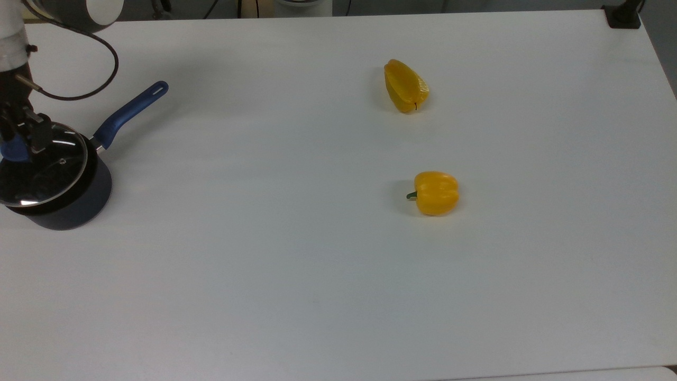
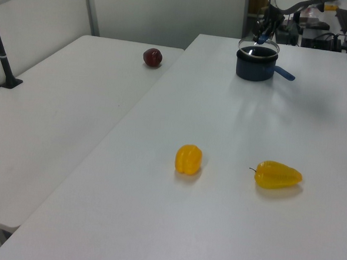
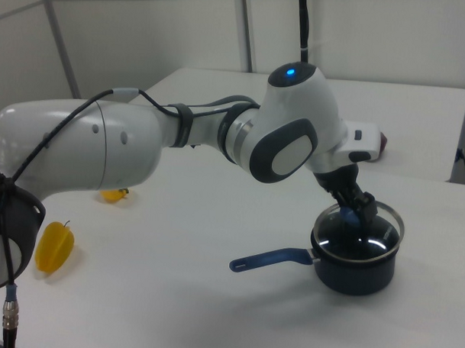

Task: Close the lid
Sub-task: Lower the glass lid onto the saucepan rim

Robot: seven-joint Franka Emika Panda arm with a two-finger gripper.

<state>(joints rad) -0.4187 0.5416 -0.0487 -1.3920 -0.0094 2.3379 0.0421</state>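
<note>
The jaws (image 1: 18,138) pinch the blue knob (image 1: 15,151) of the lid (image 1: 45,166), holding it just above the saucepan (image 1: 63,198), at the worktop's (image 1: 338,264) nine o'clock edge in the top view, presumably to seat it.

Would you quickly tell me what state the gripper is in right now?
Gripper: shut on the lid by its blue knob, holding it over the saucepan.
</note>
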